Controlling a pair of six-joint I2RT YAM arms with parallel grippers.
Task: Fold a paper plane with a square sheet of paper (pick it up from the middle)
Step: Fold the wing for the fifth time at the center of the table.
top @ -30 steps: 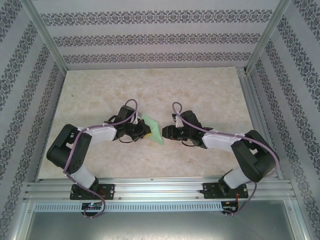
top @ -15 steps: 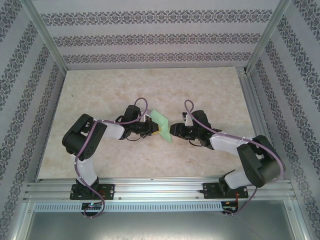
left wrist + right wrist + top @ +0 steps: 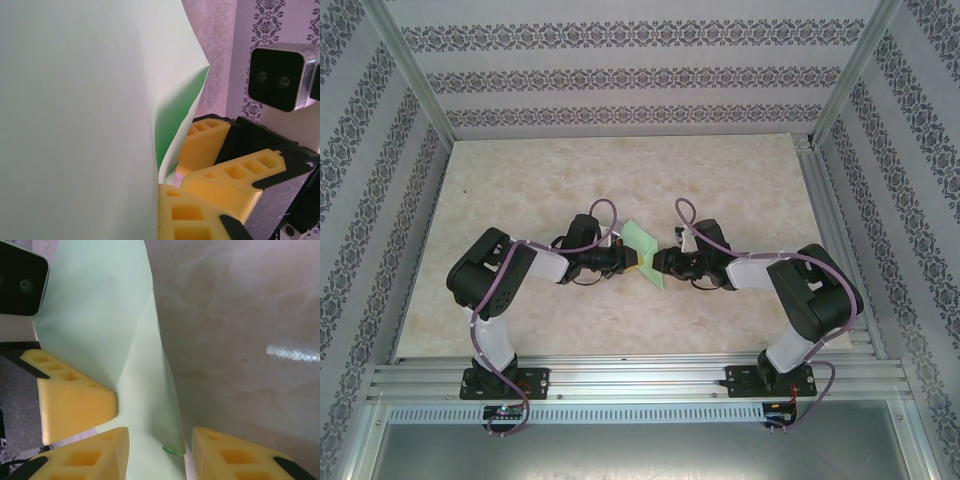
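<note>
Over table (image 3: 520,180), paper (image 3: 644,243) edge aloft, room around

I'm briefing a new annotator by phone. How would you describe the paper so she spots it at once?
Start at the beige marbled table and look to its middle, where two black arms meet tip to tip. Between the left claw and the right claw stands a thin light-green paper sheet, curved and bent. It is the one green thing among black arms and yellow fingers.
</note>
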